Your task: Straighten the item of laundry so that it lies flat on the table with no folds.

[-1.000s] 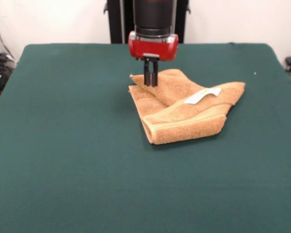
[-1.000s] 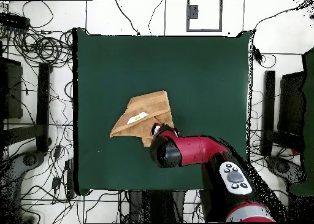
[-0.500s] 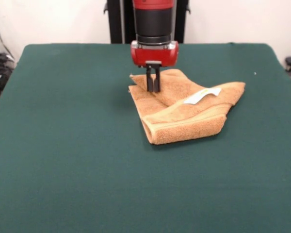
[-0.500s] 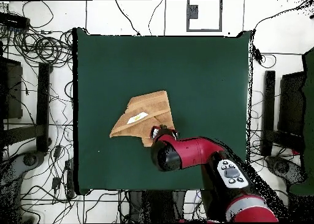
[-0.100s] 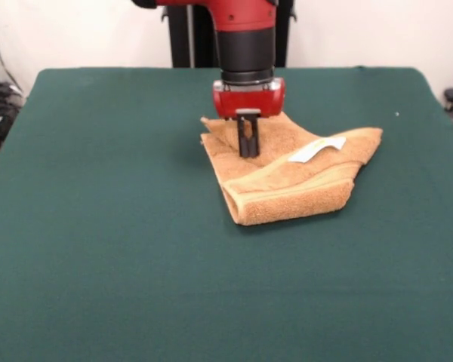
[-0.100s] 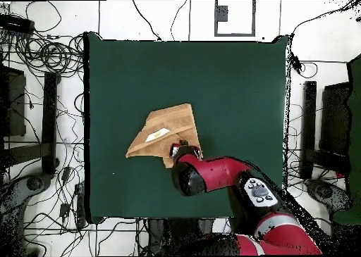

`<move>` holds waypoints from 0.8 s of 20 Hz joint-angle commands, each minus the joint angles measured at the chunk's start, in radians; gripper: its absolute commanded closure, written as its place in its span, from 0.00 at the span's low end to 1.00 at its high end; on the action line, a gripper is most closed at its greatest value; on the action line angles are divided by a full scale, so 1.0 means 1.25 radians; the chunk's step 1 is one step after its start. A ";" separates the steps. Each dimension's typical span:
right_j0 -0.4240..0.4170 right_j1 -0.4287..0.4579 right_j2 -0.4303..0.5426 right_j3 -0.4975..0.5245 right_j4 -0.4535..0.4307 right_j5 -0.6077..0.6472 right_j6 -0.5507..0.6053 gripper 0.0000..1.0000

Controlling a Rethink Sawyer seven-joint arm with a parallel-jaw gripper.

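My black claw [image 5: 248, 148], fingers pressed together, has dropped onto the folded orange-tan terry towel [image 5: 287, 170] beside its white label [image 5: 317, 148]; unfolding isn't started.

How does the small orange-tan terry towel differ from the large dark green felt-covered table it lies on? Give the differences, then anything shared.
The orange-tan terry towel is small; the dark green felt-covered table is far larger. The towel is folded over itself into layers; the table's cloth lies flat. The towel bears a white label; the table's cloth is plain. Both are soft fabric surfaces.
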 commanded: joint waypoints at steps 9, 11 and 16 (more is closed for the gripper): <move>0.045 0.071 0.023 -0.079 -0.003 -0.209 0.070 1.00; 0.035 0.072 0.031 -0.071 -0.004 -0.242 0.077 1.00; 0.018 0.076 0.051 -0.065 -0.017 -0.255 0.079 1.00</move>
